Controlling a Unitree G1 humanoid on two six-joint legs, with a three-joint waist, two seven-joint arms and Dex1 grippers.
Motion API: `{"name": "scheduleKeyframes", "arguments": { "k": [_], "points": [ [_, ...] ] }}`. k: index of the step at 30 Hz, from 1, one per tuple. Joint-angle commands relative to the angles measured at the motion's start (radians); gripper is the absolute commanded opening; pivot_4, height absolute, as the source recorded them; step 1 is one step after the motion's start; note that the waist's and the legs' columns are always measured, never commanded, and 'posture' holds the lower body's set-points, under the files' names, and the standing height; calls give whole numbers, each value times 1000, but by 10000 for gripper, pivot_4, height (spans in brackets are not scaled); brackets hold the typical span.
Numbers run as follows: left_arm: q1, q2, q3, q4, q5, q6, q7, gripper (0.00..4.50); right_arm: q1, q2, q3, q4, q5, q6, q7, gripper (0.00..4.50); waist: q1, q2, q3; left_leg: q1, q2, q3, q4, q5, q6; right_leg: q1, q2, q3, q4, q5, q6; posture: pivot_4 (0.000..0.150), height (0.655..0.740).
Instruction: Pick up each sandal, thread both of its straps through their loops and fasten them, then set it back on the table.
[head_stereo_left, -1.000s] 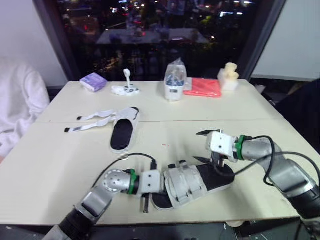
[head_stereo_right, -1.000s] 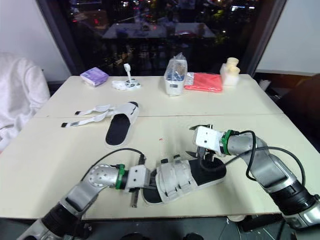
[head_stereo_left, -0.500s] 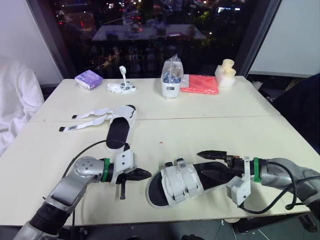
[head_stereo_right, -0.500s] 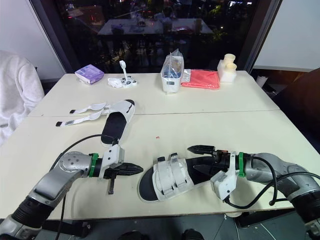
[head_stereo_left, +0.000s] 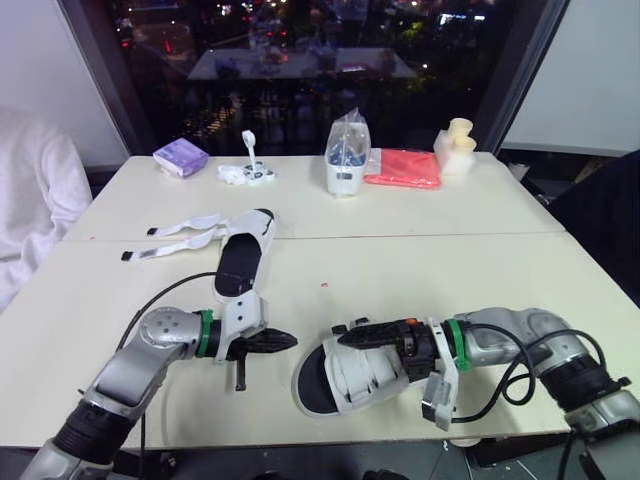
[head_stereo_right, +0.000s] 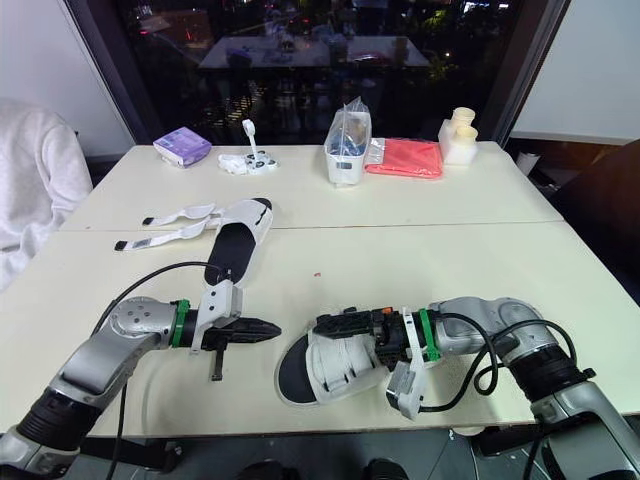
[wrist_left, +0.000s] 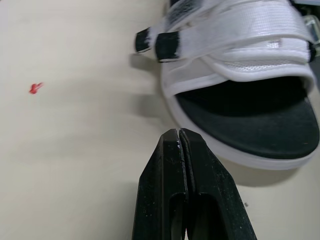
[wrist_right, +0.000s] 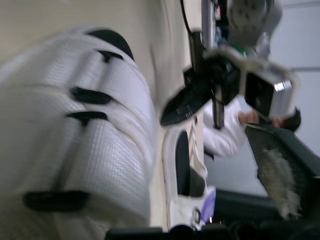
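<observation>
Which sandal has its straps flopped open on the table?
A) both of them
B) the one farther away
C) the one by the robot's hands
B: the far sandal has its two white straps lying loose across the table, while the near sandal is strapped shut.

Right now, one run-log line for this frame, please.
near sandal: both straps fastened | far sandal: straps loose | left gripper: jaws shut, empty | right gripper: over near sandal's straps

Head stereo pair looks fwd & down over tabletop (head_stereo_left: 420, 260), window (head_stereo_left: 300, 60) at 12 o'clock. L wrist cam, close behind left claw (wrist_left: 179, 137), faces sandal (wrist_left: 250, 115); R wrist cam v. close on same sandal.
</observation>
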Motion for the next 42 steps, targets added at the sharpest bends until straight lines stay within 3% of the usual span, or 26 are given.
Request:
{"name": "scheduleKeyframes", "arguments": {
  "k": [1,3,6,12,16,19,27,36,41,42],
  "points": [
    [-11,13,29,-10,13,-25,8,0,-31,16,12,19,-20,-47,-21,24965,-2,0,0,0,0,0,0,0,0,0,0,0,0,0,0,1500,7400],
    [-5,14,33,-13,15,-25,12,0,-42,23,11,35,-31,-50,-27,13143,-3,0,0,0,0,0,0,0,-1,0,0,0,1,0,0,1500,7400],
    [7,15,42,-26,12,-21,22,0,-56,26,7,48,-36,-33,-31,272,-8,0,0,0,0,0,0,1,-1,0,0,0,1,0,0,1500,7400],
    [24,8,54,-47,8,-13,51,0,-64,11,-16,65,20,118,-5,272,-17,0,0,0,0,0,0,1,-1,0,0,0,2,1,2,1500,7400],
    [16,-15,71,-41,15,-17,106,0,-139,68,-100,143,100,554,106,272,-18,0,0,0,0,0,0,1,-2,0,0,0,2,2,2,1500,7400],
    [2,-33,72,-26,24,-19,134,0,-251,133,-141,265,55,874,69,272,-19,1,0,0,0,0,0,3,-2,0,0,0,2,4,0,1500,7400],
    [-35,-53,61,10,65,-37,163,0,-452,236,-18,598,-86,1293,-25,272,-20,1,0,0,-1,-1,-1,5,-3,-1,1,0,4,4,0,1500,7400],
    [-53,-84,70,26,80,-39,191,0,-549,362,55,868,-73,1531,-200,272,-44,3,1,0,-1,-1,-1,7,-6,-1,2,0,5,4,1,1500,7400],
    [-43,-95,60,13,85,-35,211,0,-549,390,63,916,-19,1568,-200,272,-42,3,1,0,-1,-1,-1,7,-6,-1,2,0,5,4,1,1500,7400],
    [-40,-94,57,12,89,-38,213,0,-545,390,61,911,-7,1566,-189,4445,-42,3,1,0,-1,-1,-1,7,-6,-1,2,0,5,4,1,1500,7400]
  ]
}}
